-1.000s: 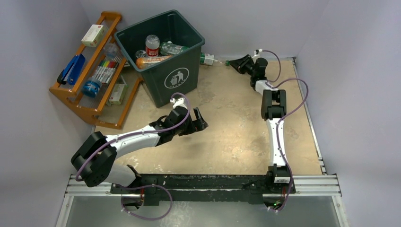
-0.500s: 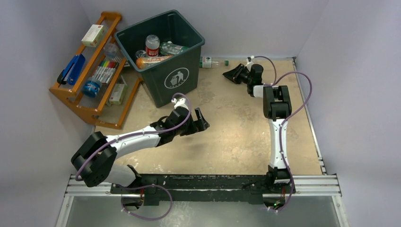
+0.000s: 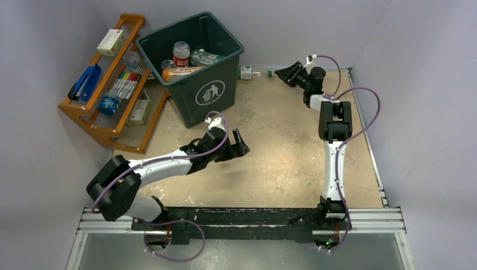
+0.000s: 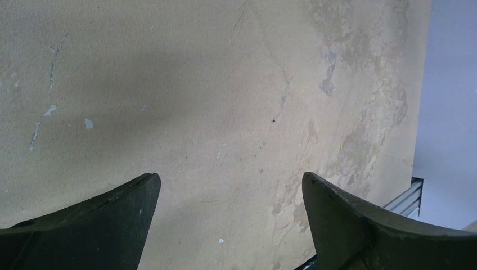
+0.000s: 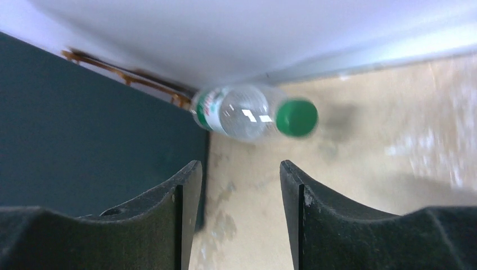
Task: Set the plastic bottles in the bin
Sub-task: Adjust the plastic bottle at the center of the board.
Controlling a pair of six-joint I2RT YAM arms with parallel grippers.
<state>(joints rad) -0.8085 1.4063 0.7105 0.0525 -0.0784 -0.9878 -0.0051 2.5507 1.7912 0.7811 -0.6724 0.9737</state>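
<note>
1. Dark green plastic, the bin [image 3: 225, 84] stands at the far left of the table [image 3: 270, 152] beside an orange wooden rack [image 3: 84, 115]. Several plastic bottles [image 3: 181, 54] already lie inside it. One clear bottle [image 3: 251, 72] remains outside, on its side at the far edge just right of the bin. The right gripper [image 3: 282, 72] reaches to that far edge and points at the bottle's capped end, near it but apart, apparently lined up for a pick. The left gripper [image 3: 241, 143] hovers mid-table, near the bin's front, probably kept there to leave the other arm room.

2. The left wrist view shows only bare, worn tabletop. The fingers are spread wide with nothing between them, so this hand is empty and idle.

3. The right wrist view is somewhat blurred. The bottle lies beyond the fingertips, its labelled end tucked against the bin's wall and its green cap [image 5: 297, 117] pointing right, with the back wall [image 5: 281, 34] close behind. The jaws are parted and hold nothing. Hemmed in like that, the bottle seems reachable only from its cap end.
</note>
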